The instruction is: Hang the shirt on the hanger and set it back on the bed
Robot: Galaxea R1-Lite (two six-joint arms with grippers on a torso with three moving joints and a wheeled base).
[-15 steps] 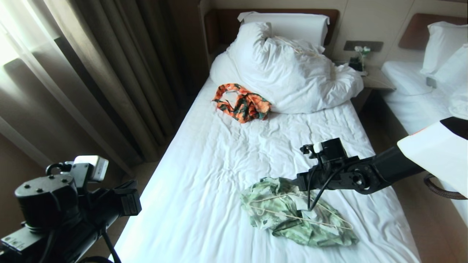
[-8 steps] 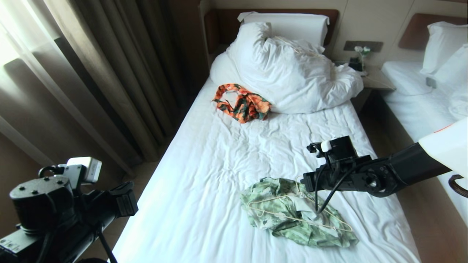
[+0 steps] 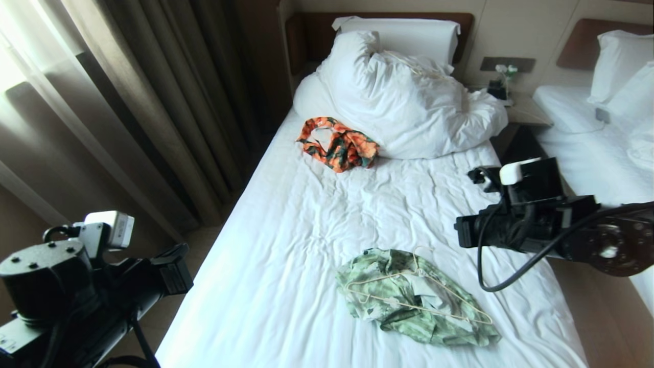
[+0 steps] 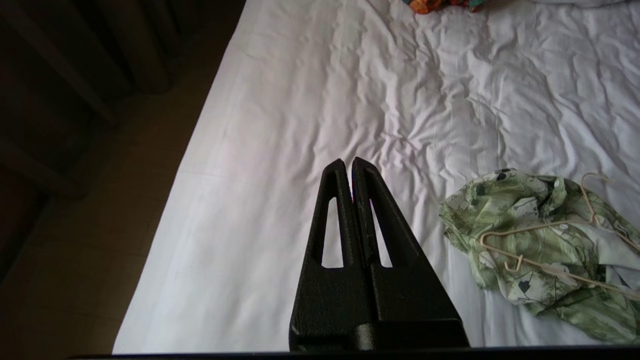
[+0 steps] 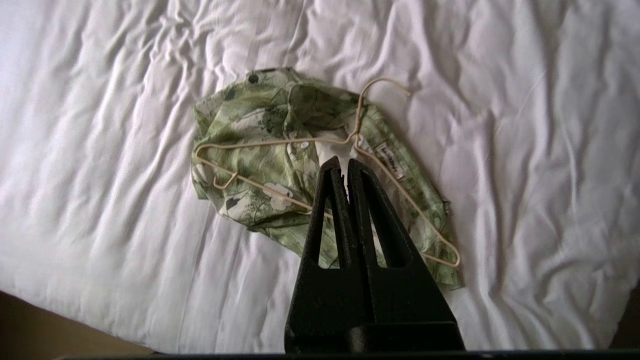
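Clearly the shirt (image 3: 415, 299) is soft and limp, crumpled on the near bed (image 3: 306, 230) with the thin, light hanger (image 3: 419, 296) on top; take the hanger by its hook, the shirt by its collar. Right gripper (image 5: 346, 162) hovers above, closed and empty; left gripper (image 4: 348, 162), closed, is parked left.

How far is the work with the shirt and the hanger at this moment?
Done: the hanger lies on top of the crumpled shirt on the bed, though whether the shirt is truly threaded on it cannot be told. In hand: nothing; the right gripper is shut and empty above the shirt, the left gripper shut and empty near the bed's edge. Left: perhaps only straightening the shirt on the hanger.
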